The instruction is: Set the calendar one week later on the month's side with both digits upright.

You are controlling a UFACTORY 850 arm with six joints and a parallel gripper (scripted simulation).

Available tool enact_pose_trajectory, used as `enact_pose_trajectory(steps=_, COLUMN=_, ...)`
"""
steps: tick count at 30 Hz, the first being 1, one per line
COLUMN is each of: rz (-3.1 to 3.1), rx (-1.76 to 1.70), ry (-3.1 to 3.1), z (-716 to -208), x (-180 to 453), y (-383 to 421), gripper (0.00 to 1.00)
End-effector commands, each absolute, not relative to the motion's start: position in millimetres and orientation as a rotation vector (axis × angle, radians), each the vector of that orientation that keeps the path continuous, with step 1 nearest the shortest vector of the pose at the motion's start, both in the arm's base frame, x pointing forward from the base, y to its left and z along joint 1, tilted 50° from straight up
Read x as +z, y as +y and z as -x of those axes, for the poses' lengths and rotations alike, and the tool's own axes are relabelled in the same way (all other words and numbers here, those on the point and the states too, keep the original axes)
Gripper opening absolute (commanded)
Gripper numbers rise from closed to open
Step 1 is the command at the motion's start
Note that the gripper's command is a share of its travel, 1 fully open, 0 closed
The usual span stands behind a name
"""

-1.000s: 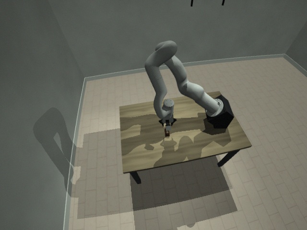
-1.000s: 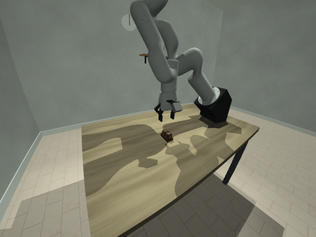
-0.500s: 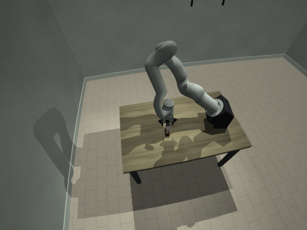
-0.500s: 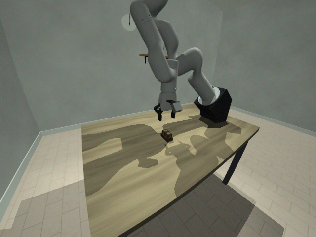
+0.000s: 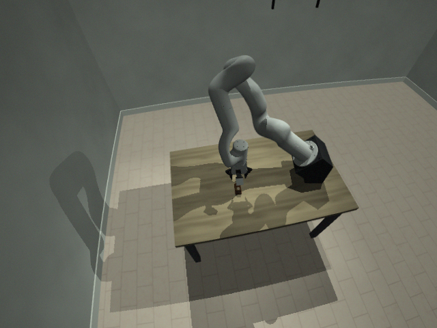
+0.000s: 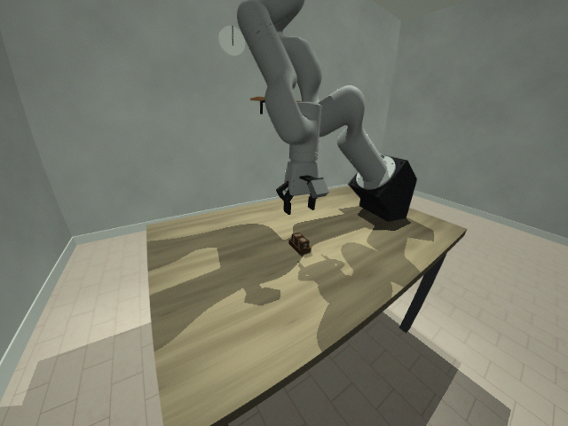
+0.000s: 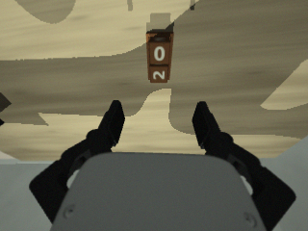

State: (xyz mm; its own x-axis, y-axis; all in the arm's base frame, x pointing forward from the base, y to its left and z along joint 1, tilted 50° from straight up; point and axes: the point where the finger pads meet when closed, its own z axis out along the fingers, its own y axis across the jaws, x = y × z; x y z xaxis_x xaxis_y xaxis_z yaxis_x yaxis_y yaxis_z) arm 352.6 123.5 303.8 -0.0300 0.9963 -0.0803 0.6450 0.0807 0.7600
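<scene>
The calendar tray (image 7: pixel 159 57) is small and brown and lies flat on the wooden table; it also shows in the top view (image 5: pixel 237 189) and the exterior view (image 6: pixel 300 243). Two brown cubes stand in it side by side. In the wrist view their top faces show a white 0 (image 7: pixel 159 53) and a white 2 (image 7: pixel 159 75). The side with the month's name is too small to read. My gripper (image 7: pixel 158 110) (image 6: pixel 299 205) is open and empty. It hangs well above the table, a little back from the tray.
The black robot base (image 6: pixel 384 187) stands on the table's far right corner. The arm casts broad shadows across the table top.
</scene>
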Motion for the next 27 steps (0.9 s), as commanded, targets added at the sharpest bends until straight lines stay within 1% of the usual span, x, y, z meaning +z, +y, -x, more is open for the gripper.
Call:
enact_pose_trajectory(steps=1, rz=-1.630, rx=0.722, ry=1.742, z=-341, x=315, y=124, gripper=1.00)
enact_pose_trajectory(steps=14, rz=-1.630, rx=0.722, ry=1.742, z=-311, x=340, y=125, gripper=1.00)
enact_pose_trajectory(steps=27, rz=-1.630, rx=0.722, ry=1.742, z=-309, x=341, y=125, gripper=1.00)
